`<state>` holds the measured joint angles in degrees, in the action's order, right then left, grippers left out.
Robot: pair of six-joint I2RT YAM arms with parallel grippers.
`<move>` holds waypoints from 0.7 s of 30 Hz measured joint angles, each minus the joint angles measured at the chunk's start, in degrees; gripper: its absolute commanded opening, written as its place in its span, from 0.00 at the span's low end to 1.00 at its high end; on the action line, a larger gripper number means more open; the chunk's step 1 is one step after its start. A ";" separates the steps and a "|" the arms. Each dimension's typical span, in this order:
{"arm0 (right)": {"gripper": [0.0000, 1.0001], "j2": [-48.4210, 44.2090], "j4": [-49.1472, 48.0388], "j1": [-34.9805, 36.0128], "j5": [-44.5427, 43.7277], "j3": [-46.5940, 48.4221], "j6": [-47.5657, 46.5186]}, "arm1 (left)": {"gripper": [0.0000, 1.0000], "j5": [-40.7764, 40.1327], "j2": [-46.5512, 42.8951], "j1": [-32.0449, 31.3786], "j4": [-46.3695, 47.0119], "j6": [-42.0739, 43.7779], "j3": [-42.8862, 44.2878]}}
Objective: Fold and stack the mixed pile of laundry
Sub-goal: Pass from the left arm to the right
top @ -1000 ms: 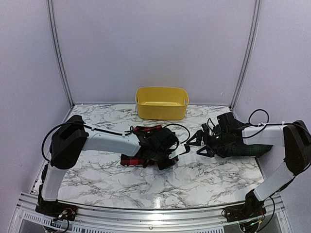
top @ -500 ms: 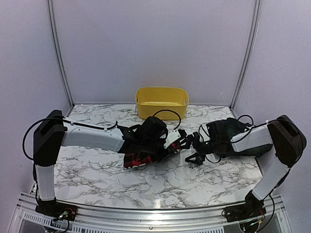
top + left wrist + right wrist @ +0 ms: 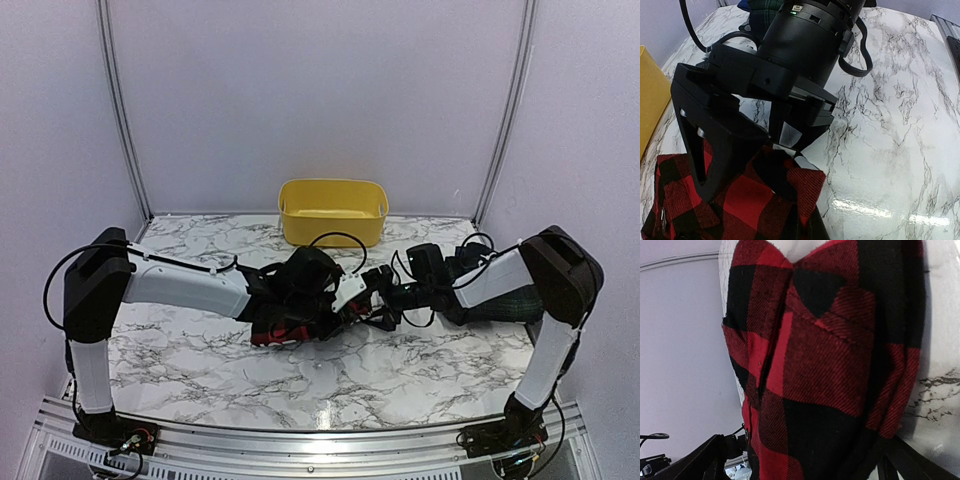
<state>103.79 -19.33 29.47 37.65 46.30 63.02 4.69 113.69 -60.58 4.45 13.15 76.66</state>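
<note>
The red-and-black checked garment [image 3: 288,326] lies bunched at the table's middle. Its right end is lifted by my left gripper [image 3: 350,300], which is shut on it. In the left wrist view the checked cloth [image 3: 740,200] partly covers my own jaws. My right gripper [image 3: 380,300] has reached in from the right and stands open, one black finger [image 3: 705,145] on each side of that same end. The checked cloth [image 3: 825,365] fills the right wrist view between those fingers [image 3: 705,460]. The dark green-navy tartan garment [image 3: 505,300] lies under the right forearm.
The yellow tub [image 3: 333,212] stands at the back middle of the marble table [image 3: 400,370], and its wall [image 3: 647,100] shows in the left wrist view. A bit of blue cloth [image 3: 743,4] lies beside the tartan [image 3: 762,7] at the far right.
My left gripper has lifted the checked garment's end. My right gripper has swung left off the tartan garment to meet that end, still open.
</note>
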 measured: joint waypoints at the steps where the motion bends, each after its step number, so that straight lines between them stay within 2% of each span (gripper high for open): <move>1: 0.98 0.11 -0.79 0.00 0.15 -0.15 0.39 | 0.00 0.13 -0.15 0.00 0.07 0.02 -0.09; 5: 0.94 1.75 -4.70 0.04 0.76 -0.26 2.10 | 0.00 0.83 -0.39 0.00 0.70 0.04 -0.46; 11: 0.71 6.51 -8.24 1.05 1.99 2.12 3.98 | 0.00 1.79 -0.42 0.00 1.73 0.02 -0.68; 16: 0.33 9.86 -8.81 1.60 1.95 4.37 4.31 | 0.00 2.91 -0.59 0.00 1.95 0.04 -1.42; 17: 0.22 10.23 -8.35 1.62 1.90 4.61 3.87 | 0.02 3.06 -0.68 0.00 2.10 0.04 -1.73; 18: 0.16 10.34 -7.19 1.66 1.81 4.92 3.23 | 0.09 3.15 -0.81 0.00 2.14 0.02 -2.08; 20: 0.04 10.16 -4.15 1.81 1.46 5.68 1.18 | 0.42 3.10 -1.29 0.02 2.19 -0.28 -2.78; 21: 0.00 9.64 -1.18 1.81 0.81 6.49 -0.59 | 0.54 2.86 -1.79 0.02 2.19 -0.22 -3.30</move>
<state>113.43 -20.51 31.29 38.46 52.80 62.43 7.55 111.90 -60.55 6.63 12.93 73.36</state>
